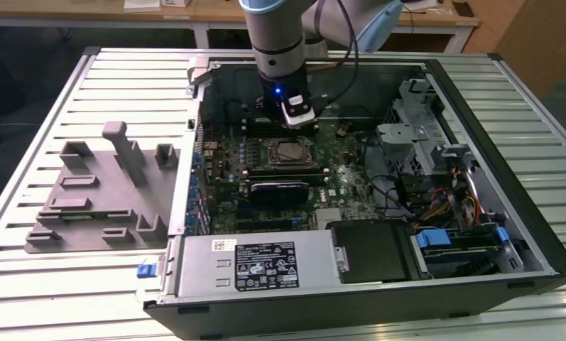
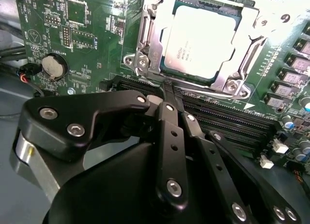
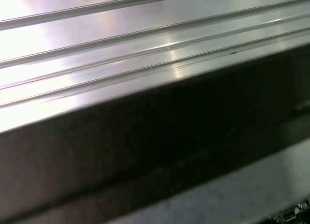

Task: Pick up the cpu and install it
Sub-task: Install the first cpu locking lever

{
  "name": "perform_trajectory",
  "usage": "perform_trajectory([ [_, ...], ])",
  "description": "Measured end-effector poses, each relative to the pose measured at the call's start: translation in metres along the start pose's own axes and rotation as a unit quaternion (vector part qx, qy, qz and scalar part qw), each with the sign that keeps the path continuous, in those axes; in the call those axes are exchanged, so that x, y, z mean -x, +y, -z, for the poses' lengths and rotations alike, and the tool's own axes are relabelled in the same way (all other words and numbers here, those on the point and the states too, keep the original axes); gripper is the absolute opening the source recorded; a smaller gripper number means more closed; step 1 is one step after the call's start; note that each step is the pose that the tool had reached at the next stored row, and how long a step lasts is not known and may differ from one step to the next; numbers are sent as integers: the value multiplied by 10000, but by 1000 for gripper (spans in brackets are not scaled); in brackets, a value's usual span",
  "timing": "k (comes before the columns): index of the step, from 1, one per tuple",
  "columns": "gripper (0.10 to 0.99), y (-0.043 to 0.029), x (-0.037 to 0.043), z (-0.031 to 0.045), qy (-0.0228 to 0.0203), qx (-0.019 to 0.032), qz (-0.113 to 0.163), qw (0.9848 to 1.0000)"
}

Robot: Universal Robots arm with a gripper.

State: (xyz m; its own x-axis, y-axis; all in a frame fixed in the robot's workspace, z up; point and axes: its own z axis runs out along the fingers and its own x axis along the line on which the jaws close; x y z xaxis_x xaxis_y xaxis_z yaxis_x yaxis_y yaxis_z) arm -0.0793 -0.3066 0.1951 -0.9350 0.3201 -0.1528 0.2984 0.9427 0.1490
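Already the cpu (image 2: 201, 40) lies seated in the motherboard socket (image 2: 145, 45). Just beside it the gripper (image 2: 169, 91) hangs pressed together, empty. That chip looks light, stiff and fragile; best pinched by its thin edges.

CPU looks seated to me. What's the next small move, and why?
Probably lift the gripper straight up a little: the cpu lies flat inside the socket frame, and the jaws look closed together beside it, holding nothing.

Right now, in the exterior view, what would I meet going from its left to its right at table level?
Grey fixture → case wall → cpu in its socket, tool just above → drive cage → table slats.
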Motion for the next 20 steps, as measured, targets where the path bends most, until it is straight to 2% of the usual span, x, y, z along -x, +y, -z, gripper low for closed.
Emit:
perform_trajectory([
  [8,106,-31,7,-14,0,4,-5,10000],
  [12,106,-34,8,-15,14,49,-14,10000],
  [14,106,-34,8,-15,15,52,-15,10000],
  [16,106,-31,10,-3,14,54,-15,10000],
  [20,106,-21,22,73,15,54,-15,10000],
])
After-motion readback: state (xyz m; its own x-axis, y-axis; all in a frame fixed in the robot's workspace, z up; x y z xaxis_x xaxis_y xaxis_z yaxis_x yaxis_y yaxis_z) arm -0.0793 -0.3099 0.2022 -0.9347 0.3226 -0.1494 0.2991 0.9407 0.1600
